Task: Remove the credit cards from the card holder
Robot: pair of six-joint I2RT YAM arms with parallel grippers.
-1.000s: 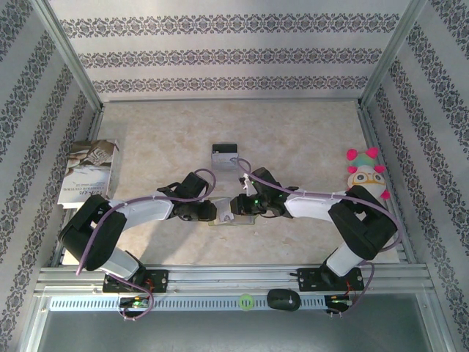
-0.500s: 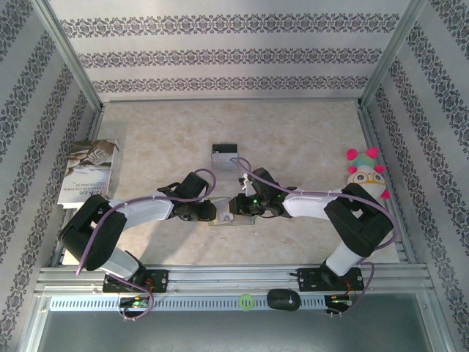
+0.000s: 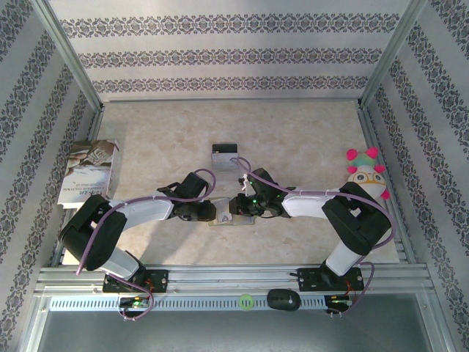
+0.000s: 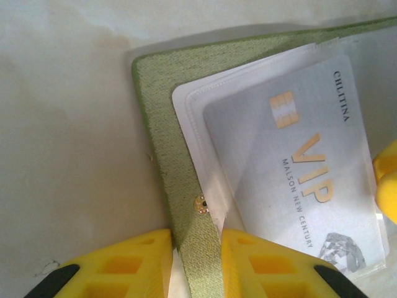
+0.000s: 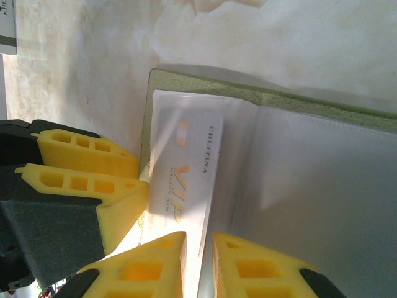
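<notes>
The olive-tan card holder (image 3: 231, 218) lies open on the table between my two grippers. My left gripper (image 4: 195, 239) is part open around its olive cover edge (image 4: 155, 124), near a small brass rivet. A pale grey credit card printed "VIP" (image 4: 298, 167) sits partly in the clear pocket. My right gripper (image 5: 198, 243) is part open around that card's (image 5: 186, 167) near edge, beside the glossy inner face (image 5: 310, 186). The left gripper's yellow fingers (image 5: 93, 161) touch the holder's left side. A grey box (image 3: 224, 155), black band on top, stands farther back.
A printed booklet (image 3: 88, 172) lies at the table's left edge. A plush toy with pink tufts (image 3: 365, 176) stands at the right edge. Metal frame rails and patterned walls enclose the table.
The right arm has drawn slightly left, its gripper closer in on the holder. The left arm and the holder have stayed put.
</notes>
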